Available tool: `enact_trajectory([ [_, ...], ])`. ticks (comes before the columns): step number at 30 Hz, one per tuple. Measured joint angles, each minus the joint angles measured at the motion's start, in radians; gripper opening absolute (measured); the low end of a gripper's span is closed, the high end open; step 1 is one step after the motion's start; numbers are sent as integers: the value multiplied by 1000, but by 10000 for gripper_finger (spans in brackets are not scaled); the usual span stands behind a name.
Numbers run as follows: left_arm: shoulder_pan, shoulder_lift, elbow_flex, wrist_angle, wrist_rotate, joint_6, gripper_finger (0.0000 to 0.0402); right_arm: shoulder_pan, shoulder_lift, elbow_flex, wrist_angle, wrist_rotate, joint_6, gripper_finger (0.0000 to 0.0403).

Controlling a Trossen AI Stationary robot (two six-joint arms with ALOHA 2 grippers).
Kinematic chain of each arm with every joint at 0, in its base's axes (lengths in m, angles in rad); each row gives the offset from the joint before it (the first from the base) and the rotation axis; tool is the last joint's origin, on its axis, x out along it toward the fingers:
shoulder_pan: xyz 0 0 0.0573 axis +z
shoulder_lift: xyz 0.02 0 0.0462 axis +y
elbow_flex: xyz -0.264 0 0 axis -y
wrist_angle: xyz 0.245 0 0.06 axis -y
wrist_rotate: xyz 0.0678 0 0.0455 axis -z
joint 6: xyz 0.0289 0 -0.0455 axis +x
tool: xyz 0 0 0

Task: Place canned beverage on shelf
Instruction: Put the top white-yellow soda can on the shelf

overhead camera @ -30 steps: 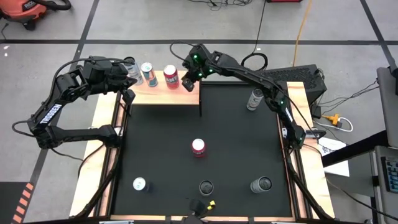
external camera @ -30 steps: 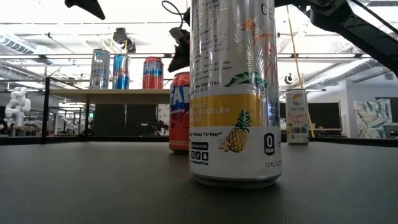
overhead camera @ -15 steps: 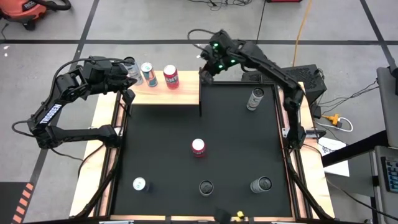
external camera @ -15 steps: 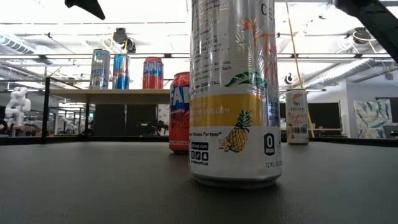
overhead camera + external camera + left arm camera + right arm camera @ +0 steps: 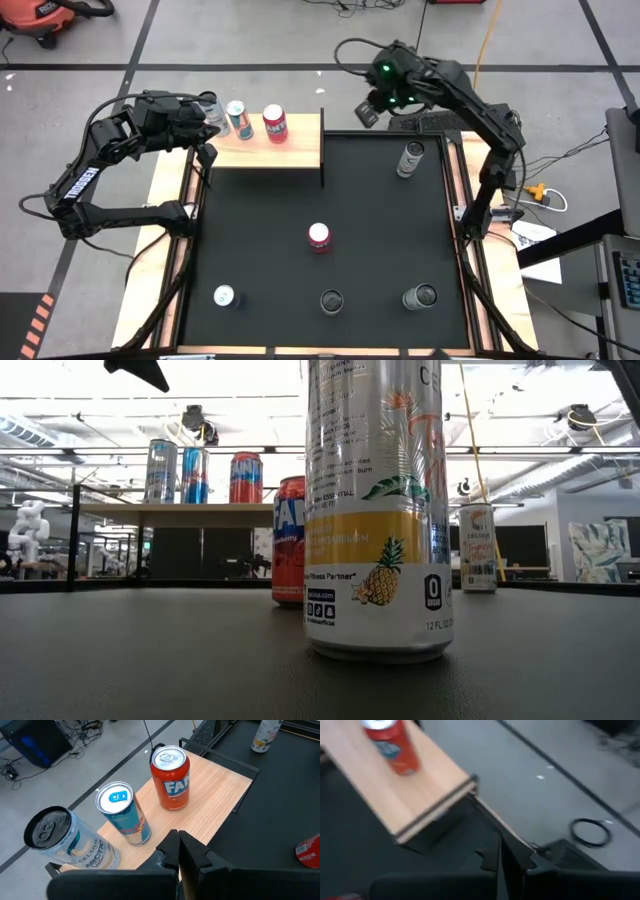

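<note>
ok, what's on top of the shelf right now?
Three upright cans on the shelf: silver can, blue can, red can, grouped at its left end. Left gripper overhangs that end, so the corner beneath is hidden.

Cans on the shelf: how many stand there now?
3, in a row on the shelf: a silver Celsius can at its left end, a blue can next, then a red Fanta can. None seems hidden.

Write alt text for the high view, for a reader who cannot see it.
Overhead view of a black mat with a light-wood shelf at its far left corner holding three cans. Five more cans stand on the mat, among them a red can near the centre. The left gripper hangs shut by the shelf's left end; the right gripper, shut and empty, is beyond the mat's far edge.
</note>
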Motion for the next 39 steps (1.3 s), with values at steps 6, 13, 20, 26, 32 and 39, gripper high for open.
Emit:
enact_trajectory([
  [6,0,1,0,0,0,0,1,0,-27,0,-82,24,14,0],
  [13,0,2,0,1,0,0,1,0,-27,0,-158,35,-31,0],
  [20,0,2,0,1,0,0,1,0,-28,0,-173,35,-30,41],
  [26,0,2,0,1,0,5,1,0,-28,0,-217,32,-1,118],
  [32,0,3,0,-1,0,7,1,-1,-28,0,-218,38,86,195],
  [39,0,3,0,-8,0,37,1,-27,-27,0,-217,94,315,243],
])
